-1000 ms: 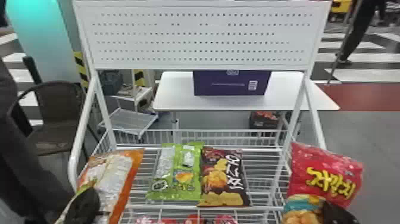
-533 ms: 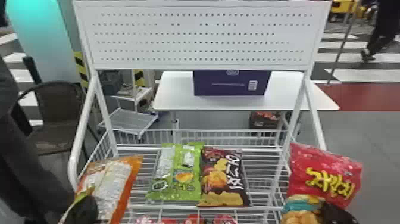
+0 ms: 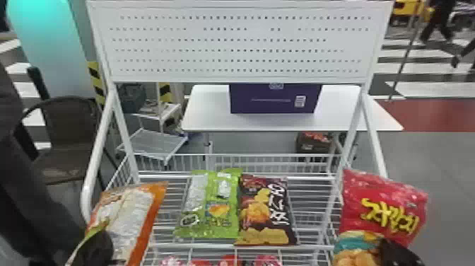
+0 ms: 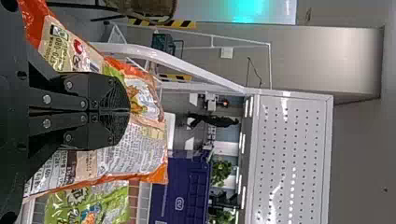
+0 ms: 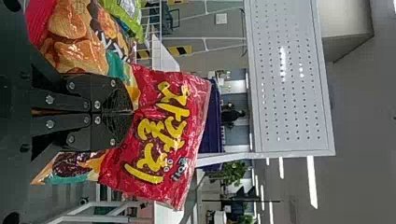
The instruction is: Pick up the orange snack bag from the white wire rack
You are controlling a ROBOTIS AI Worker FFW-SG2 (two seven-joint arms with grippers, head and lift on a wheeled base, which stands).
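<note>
In the head view my left gripper (image 3: pixel 94 247) is at the lower left, over the orange snack bag (image 3: pixel 132 215), whose printed back shows at the rack's left side. The left wrist view has the left gripper (image 4: pixel 129 111) shut on this orange snack bag (image 4: pixel 140 154), pinching it near the middle with folds around the fingertips. At the lower right, my right gripper (image 3: pixel 397 252) holds a red snack bag (image 3: pixel 385 208). From the right wrist, the right gripper (image 5: pixel 133 112) is shut on the red snack bag (image 5: pixel 159 135), which spreads out past the fingertips.
Green (image 3: pixel 208 205) and dark brown (image 3: pixel 267 212) bags lie side by side on the white wire rack (image 3: pixel 314 177), between both arms. Red packets (image 3: pixel 226 261) sit lower in front. A perforated panel (image 3: pixel 240 42) and slanted side posts frame the rack; a white table (image 3: pixel 208 116) stands behind.
The orange bag has turned slightly and its lower part has swung a little, with the left gripper shifting slightly. The right arm and the red bag look unmoved.
</note>
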